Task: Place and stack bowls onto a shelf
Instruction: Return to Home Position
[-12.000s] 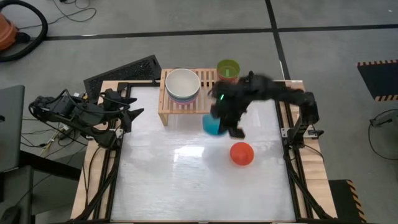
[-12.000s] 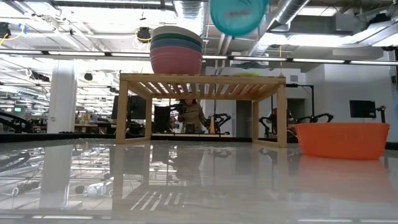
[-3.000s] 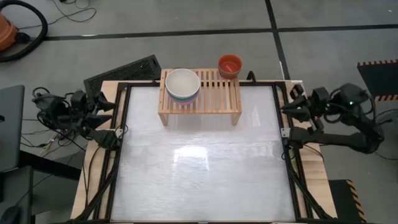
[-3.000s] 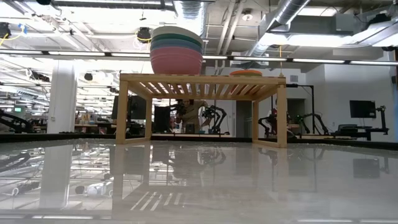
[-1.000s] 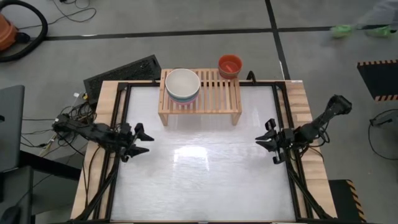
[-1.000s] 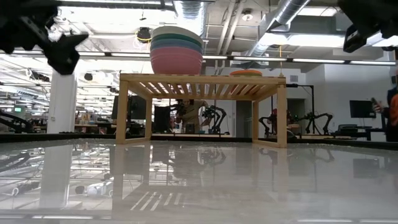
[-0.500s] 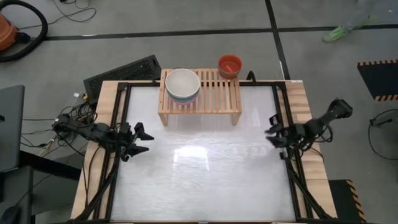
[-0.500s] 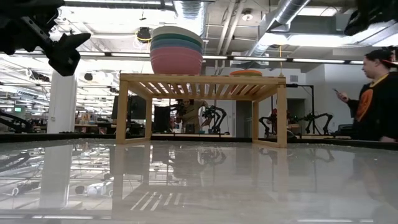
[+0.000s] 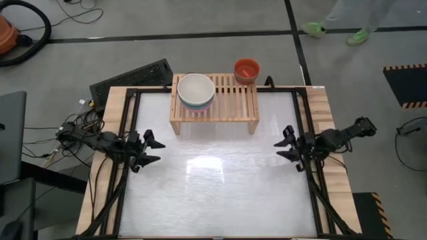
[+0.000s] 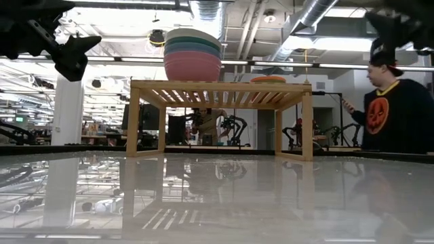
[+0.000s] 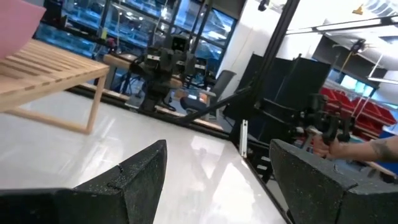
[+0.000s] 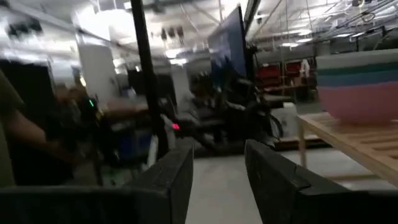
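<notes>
On the shelf (image 9: 230,97) sit the cream-topped stack (image 9: 195,90), left, and the orange-red bowl (image 9: 246,69), right rear. Left pincer (image 9: 151,148) and right pincer (image 9: 284,143) hang open, empty, over the bench (image 9: 220,193) sides — best drawn home wide of the shelf.

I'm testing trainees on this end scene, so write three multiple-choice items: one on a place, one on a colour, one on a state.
1. Where is the orange-red bowl? A at the shelf's right end; B on the table; C on the floor.
2. The tall stack's lowest bowl is: A yellow; B black; C pink.
3. The left gripper and right gripper are: A both shut on bowls; B both open, empty; C touching.
Key: 1 A, it sits in the green bowl there; 2 C, pink shows lowest in the low view; 3 B, fingers spread with nothing between.
</notes>
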`<state>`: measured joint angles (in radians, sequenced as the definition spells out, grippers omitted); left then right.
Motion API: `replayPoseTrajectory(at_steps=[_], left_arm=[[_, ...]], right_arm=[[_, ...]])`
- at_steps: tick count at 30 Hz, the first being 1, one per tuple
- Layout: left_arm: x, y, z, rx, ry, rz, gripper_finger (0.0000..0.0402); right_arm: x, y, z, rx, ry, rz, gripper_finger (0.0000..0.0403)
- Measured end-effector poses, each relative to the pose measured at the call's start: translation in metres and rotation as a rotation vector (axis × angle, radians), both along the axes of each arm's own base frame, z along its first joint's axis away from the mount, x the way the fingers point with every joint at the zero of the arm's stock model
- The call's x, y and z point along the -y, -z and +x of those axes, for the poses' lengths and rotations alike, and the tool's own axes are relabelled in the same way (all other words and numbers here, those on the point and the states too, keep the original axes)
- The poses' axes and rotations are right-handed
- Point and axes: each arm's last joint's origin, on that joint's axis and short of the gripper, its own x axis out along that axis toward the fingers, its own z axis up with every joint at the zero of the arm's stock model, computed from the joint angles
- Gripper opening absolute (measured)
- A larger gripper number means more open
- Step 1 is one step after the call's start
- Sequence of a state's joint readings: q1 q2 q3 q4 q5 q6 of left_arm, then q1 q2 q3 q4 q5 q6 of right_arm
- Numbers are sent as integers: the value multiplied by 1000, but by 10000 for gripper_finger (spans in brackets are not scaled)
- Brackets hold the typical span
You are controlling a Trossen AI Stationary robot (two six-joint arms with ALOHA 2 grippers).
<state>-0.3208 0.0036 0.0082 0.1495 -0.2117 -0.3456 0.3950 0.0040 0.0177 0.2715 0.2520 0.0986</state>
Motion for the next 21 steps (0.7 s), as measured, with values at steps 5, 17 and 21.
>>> replayPoseTrajectory(at_steps=[5,17,21], left_arm=[[0,4,1,-36,-12,-4,268],[-3,7,1,-65,-110,26,268],[-3,5,1,-53,-111,11,268]], right_arm=[[5,5,2,-37,152,-138,178],[14,19,7,-186,250,-150,190],[17,19,7,-190,264,-122,190]])
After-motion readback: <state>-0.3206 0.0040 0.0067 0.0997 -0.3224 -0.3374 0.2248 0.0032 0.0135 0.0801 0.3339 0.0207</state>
